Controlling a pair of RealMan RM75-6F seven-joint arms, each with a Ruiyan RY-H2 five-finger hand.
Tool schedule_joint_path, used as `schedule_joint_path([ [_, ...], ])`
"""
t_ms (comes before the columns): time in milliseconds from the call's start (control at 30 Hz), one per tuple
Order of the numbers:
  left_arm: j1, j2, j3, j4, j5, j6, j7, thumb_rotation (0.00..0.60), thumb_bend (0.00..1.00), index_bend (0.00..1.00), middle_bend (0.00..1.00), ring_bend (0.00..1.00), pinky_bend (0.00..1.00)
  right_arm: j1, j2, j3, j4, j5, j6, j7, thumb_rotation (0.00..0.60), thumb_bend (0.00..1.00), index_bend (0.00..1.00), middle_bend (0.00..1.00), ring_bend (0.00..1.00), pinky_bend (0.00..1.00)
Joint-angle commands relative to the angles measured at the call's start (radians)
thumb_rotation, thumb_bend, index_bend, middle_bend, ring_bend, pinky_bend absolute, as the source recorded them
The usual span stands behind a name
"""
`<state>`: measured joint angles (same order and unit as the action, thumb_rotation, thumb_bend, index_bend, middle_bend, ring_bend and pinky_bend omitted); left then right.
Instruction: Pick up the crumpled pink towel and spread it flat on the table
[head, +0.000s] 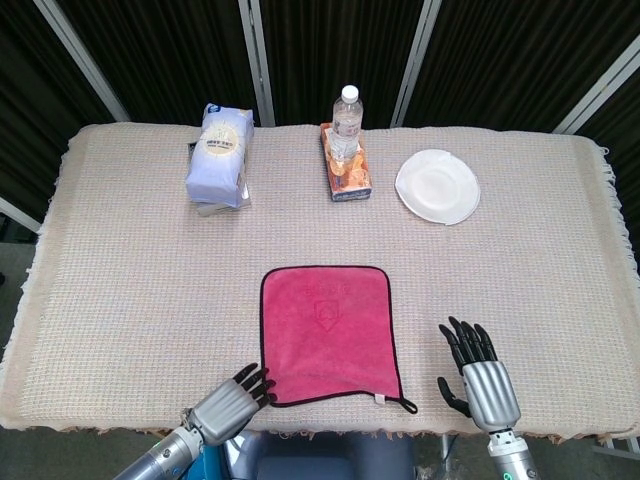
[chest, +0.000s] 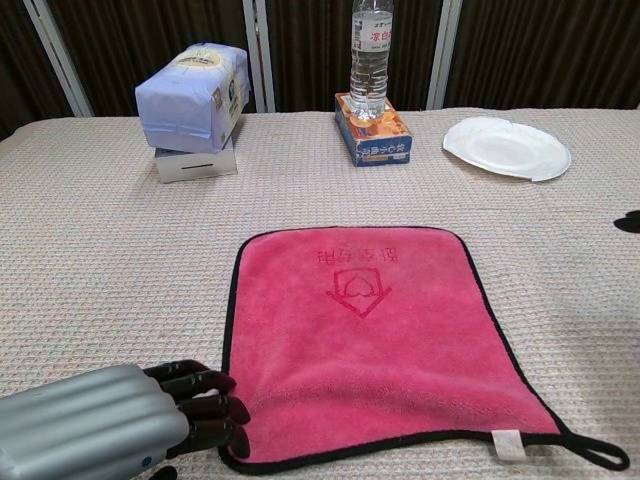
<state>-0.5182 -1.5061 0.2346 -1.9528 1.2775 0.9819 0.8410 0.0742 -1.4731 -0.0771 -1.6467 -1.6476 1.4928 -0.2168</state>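
Silver robot hand (chest: 95, 425), seemingly black fingers (chest: 200, 395)

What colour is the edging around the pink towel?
Black edging on the flat pink cloth towel, with a black corner loop; clearest in the chest view.

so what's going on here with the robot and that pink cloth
A two-armed robot is working on a pink towel, which now lies spread flat on the table near the front edge. The left hand has its dark fingers right at the towel's near left corner; whether they grip it is hard to tell. The right hand rests apart from the towel, fingers spread, holding nothing. At the back stand a tissue pack, a water bottle on a box, and a white plate.
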Motion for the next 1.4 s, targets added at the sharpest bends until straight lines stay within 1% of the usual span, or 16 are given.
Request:
schedule_joint_path([
  [33, 0.0, 0.017, 0.009, -0.006, 0.013, 0.004, -0.003, 0.6, 0.79, 0.2, 0.15, 0.0, 0.04, 0.0, -0.001, 0.001, 0.001, -0.001, -0.001, -0.005, 0.6, 0.38, 0.07, 0.0, 0.0, 0.0],
  [300, 0.003, 0.053, 0.012, -0.026, 0.046, 0.015, -0.049, 0.6, 0.79, 0.2, 0.15, 0.0, 0.04, -0.002, -0.01, 0.001, 0.003, -0.005, -0.007, -0.01, 0.6, 0.38, 0.07, 0.0, 0.0, 0.0],
  [600, -0.001, 0.078, 0.017, -0.043, 0.063, 0.006, -0.062, 0.6, 0.79, 0.2, 0.14, 0.0, 0.04, -0.005, -0.013, 0.003, 0.002, -0.005, -0.01, -0.015, 0.6, 0.38, 0.07, 0.0, 0.0, 0.0],
  [800, -0.012, 0.095, 0.02, -0.068, 0.028, -0.007, -0.015, 0.6, 0.77, 0.18, 0.13, 0.0, 0.04, -0.007, -0.013, 0.005, -0.002, -0.008, -0.012, -0.014, 0.6, 0.38, 0.07, 0.0, 0.0, 0.0],
  [900, -0.008, 0.094, 0.015, -0.077, 0.036, 0.0, -0.029, 0.6, 0.7, 0.16, 0.1, 0.0, 0.04, -0.008, -0.013, 0.005, -0.002, -0.01, -0.013, -0.014, 0.6, 0.38, 0.07, 0.0, 0.0, 0.0],
  [1000, 0.0, 0.091, 0.006, -0.079, 0.075, 0.016, -0.075, 0.6, 0.52, 0.13, 0.07, 0.0, 0.03, -0.008, -0.013, 0.007, -0.001, -0.013, -0.012, -0.015, 0.6, 0.38, 0.07, 0.0, 0.0, 0.0],
  [1067, 0.011, 0.088, -0.005, -0.077, 0.117, 0.041, -0.121, 0.6, 0.38, 0.12, 0.06, 0.0, 0.03, -0.009, -0.015, 0.01, 0.002, -0.015, -0.007, -0.017, 0.6, 0.38, 0.07, 0.0, 0.0, 0.0],
  [1167, 0.036, 0.083, -0.03, -0.072, 0.176, 0.105, -0.192, 0.6, 0.26, 0.1, 0.05, 0.0, 0.03, -0.01, -0.017, 0.013, 0.008, -0.02, -0.002, -0.013, 0.6, 0.38, 0.07, 0.0, 0.0, 0.0],
  [1267, 0.056, 0.079, -0.058, -0.064, 0.222, 0.158, -0.289, 0.6, 0.2, 0.09, 0.05, 0.0, 0.03, -0.009, -0.015, 0.019, 0.015, -0.017, 0.0, -0.005, 0.6, 0.38, 0.07, 0.0, 0.0, 0.0],
  [1400, 0.074, 0.094, -0.089, -0.046, 0.253, 0.209, -0.398, 0.6, 0.18, 0.09, 0.05, 0.0, 0.03, -0.006, -0.008, 0.03, 0.031, -0.012, 0.001, 0.007, 0.6, 0.38, 0.07, 0.0, 0.0, 0.0],
])
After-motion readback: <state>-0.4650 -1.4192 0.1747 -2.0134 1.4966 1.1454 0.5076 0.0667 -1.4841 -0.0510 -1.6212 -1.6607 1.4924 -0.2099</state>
